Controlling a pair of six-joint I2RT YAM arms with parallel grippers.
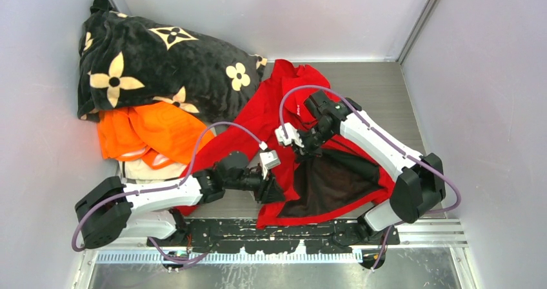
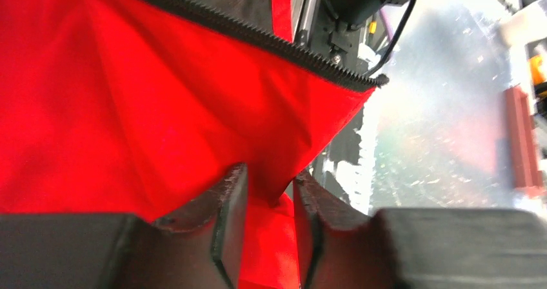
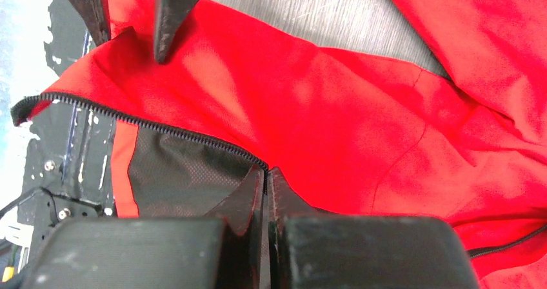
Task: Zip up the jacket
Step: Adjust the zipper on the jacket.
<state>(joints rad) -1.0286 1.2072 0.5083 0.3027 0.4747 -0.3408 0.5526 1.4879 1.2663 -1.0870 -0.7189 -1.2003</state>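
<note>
Jacket (image 1: pixel 271 108) lay open just right of the blanket (image 1: pixel 148 63). My right pincer (image 3: pixel 266 179) was clamped on its zipper edge. My left pincer (image 2: pixel 271 173) was narrow, red fabric between the fingers, grip unclear.

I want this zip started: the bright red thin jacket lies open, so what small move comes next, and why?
Probably close the left gripper on its fold of the bright red thin jacket: its jaws stand apart around fabric by the black toothed zip edge, while the right gripper is pinched shut on that edge beside the dark mesh lining.
</note>
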